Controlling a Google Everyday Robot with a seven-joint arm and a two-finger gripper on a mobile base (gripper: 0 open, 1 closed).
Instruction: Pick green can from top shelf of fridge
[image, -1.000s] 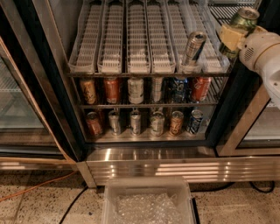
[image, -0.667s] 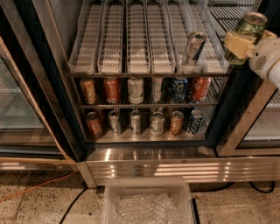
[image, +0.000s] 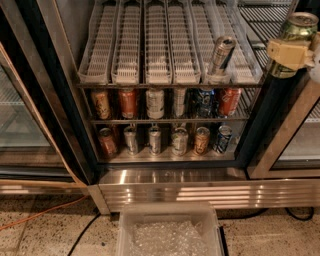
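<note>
Further rt now: tool (image: 290, 53) w/ green can (image: 299, 31) clamped, clear of top shelf (image: 150, 55).

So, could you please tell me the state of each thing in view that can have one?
Green can: held in the tool, off the top shelf, near upright.
Tool: upper right, by the door frame, shut on that can.
Grey can: on the top shelf, leaning.
Fridge: open.
Lower cans: upright, two rows.
Bin: on the floor, lidless.
</note>
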